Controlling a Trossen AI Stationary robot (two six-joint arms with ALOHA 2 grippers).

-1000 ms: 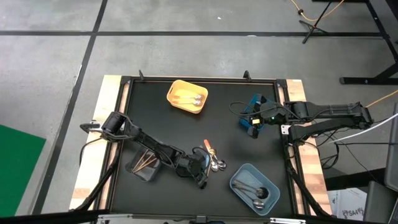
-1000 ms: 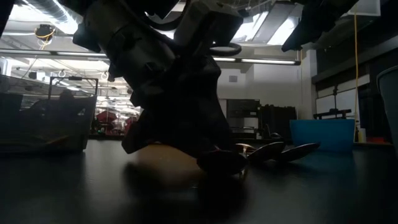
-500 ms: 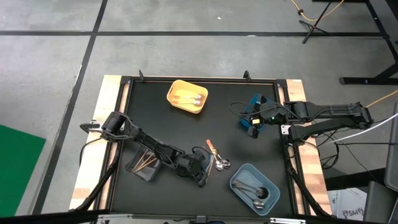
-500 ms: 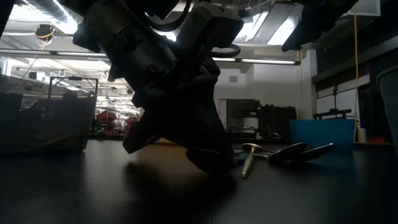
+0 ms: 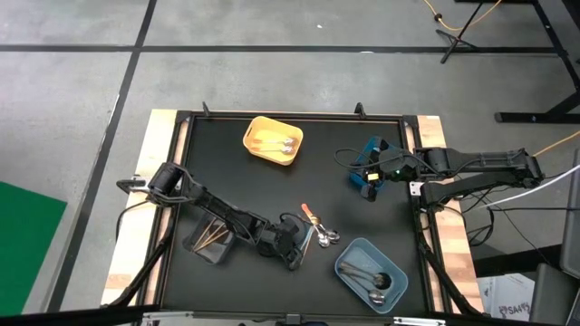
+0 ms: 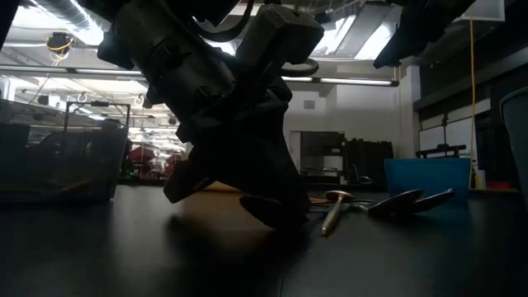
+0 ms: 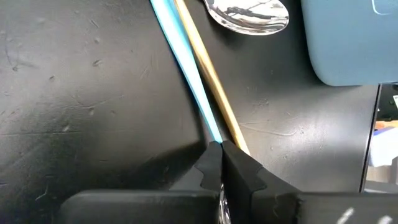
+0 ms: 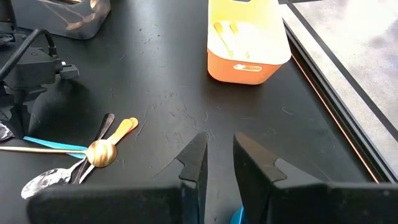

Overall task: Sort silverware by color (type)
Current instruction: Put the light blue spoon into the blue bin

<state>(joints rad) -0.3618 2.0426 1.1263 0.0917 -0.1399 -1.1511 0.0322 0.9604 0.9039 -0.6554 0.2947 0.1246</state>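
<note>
black table (image 5: 227, 181) | my left gripper (image 7: 221, 163) pinching light-blue handle (image 7: 180, 68) beside blue bin (image 5: 358, 256) | right gripper (image 8: 217, 158) slightly parted

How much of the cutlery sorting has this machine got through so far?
Partly done. The yellow bin, the blue bin and the dark bin each hold a few pieces. In hand: the left pincer is shut on a light-blue handle, with a gold handle alongside. Left: the small pile loose on the table. The right pincer waits at the right edge.
</note>
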